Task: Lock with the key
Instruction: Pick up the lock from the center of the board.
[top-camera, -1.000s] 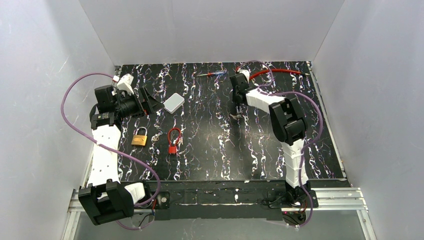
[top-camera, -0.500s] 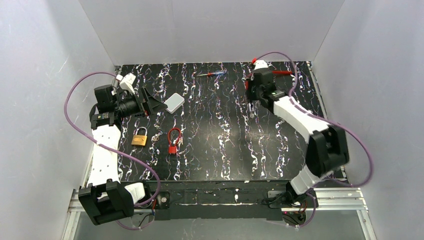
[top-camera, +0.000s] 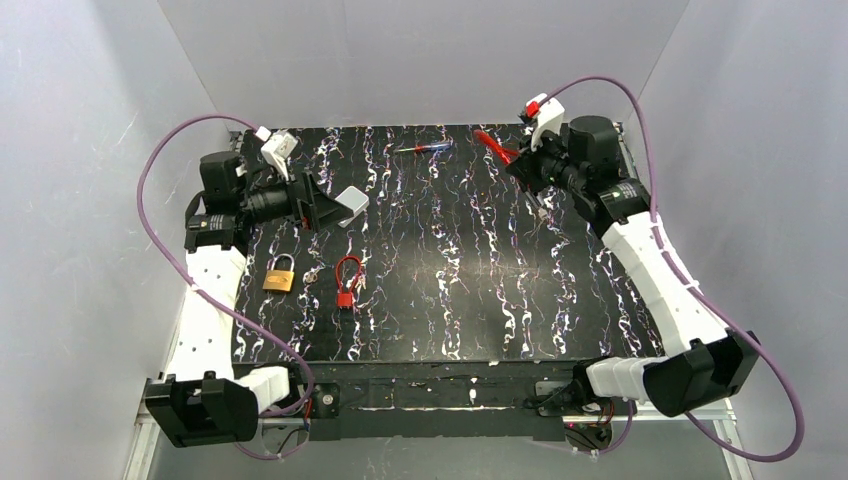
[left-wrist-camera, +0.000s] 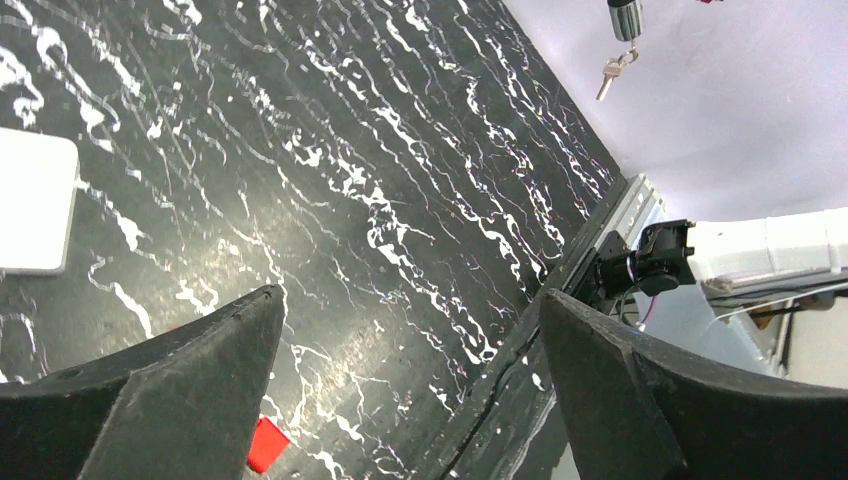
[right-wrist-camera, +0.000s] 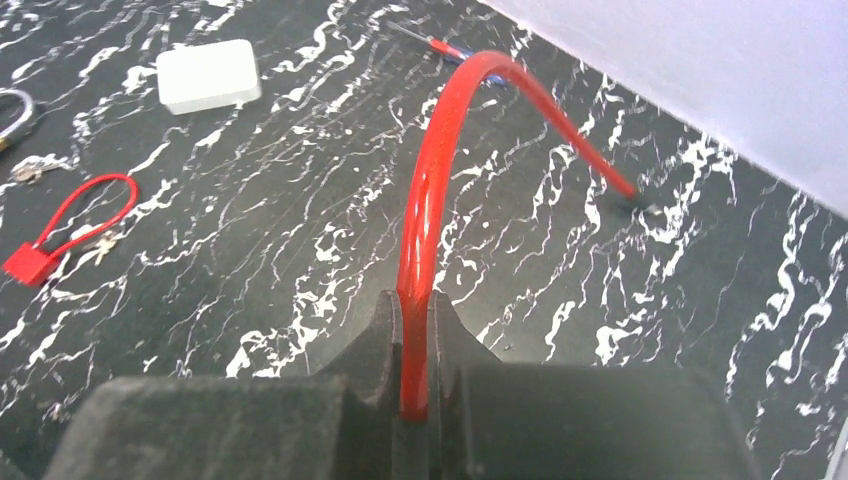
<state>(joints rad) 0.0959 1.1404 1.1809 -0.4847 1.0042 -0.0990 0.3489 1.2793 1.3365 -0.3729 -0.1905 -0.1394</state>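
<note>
Top view: the right gripper (top-camera: 518, 165) is at the back right, up off the table (top-camera: 450, 310), clamped on a red cable (top-camera: 495, 145). The left gripper (top-camera: 322, 207) is on the left, just beside a white box (top-camera: 350, 203), and points across toward the right arm. A brass padlock (top-camera: 280, 275), the loose keys (top-camera: 314, 272) just beside it and a small red lock (top-camera: 347, 280) lie near the left arm, well apart from the right.

Left wrist: the left gripper (left-wrist-camera: 408, 300) has its jaws spread wide with nothing between them. At the top edge a metal barrel (left-wrist-camera: 624, 18) hangs in the air with hanging keys (left-wrist-camera: 610, 72) dangling straight down. The top view shows these small, just below the right gripper. It's probably the lock end of that cable.

Right wrist: the right gripper (right-wrist-camera: 417, 310) is pinched tight on the red cable (right-wrist-camera: 470, 70), which arcs up and over to a far end down near the table. The barrel and hanging keys aren't in this view.

Judgement: the hanging keys lie ahead of the left gripper, across the table, with their long axis vertical. The left is the free one to take them.
</note>
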